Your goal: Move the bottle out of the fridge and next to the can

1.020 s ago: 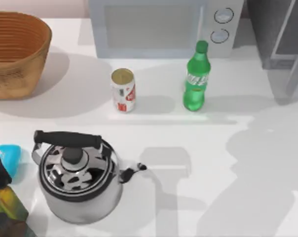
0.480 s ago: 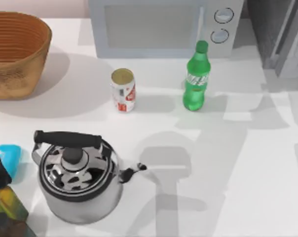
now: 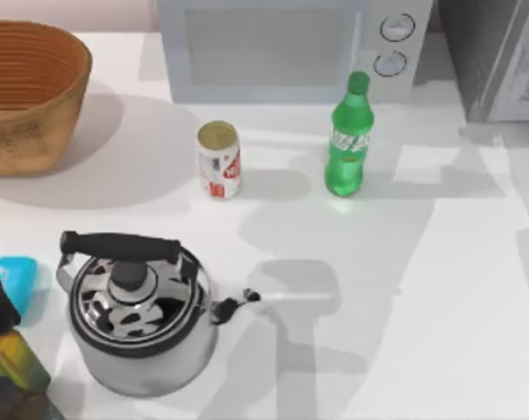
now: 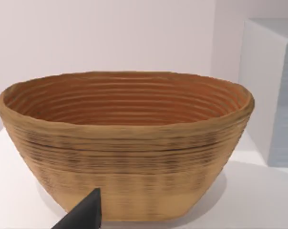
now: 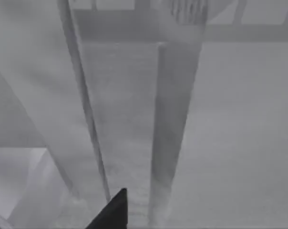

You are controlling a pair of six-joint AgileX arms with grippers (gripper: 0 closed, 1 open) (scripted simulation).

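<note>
The green bottle (image 3: 349, 140) stands upright on the white table in front of the microwave's dials, outside the fridge (image 3: 475, 52) at the back right. The white-and-red can (image 3: 218, 160) stands upright to the bottle's left, with about a can's width and more of bare table between them. In the right wrist view a dark tip of my right gripper (image 5: 113, 210) sits close against the fridge door's pale frame (image 5: 175, 119). The left wrist view has a dark tip of my left gripper (image 4: 84, 215) facing the woven basket (image 4: 125, 143).
A light grey microwave (image 3: 282, 48) stands at the back centre. The basket (image 3: 28, 92) is at the back left. A steel kettle with a black handle (image 3: 137, 311) sits front left, beside a blue object (image 3: 17, 276) and an olive bottle (image 3: 6, 350).
The fridge door has swung in toward the cabinet at the back right. The arm shadows on the table have shifted. Bottle and can have stayed put.
</note>
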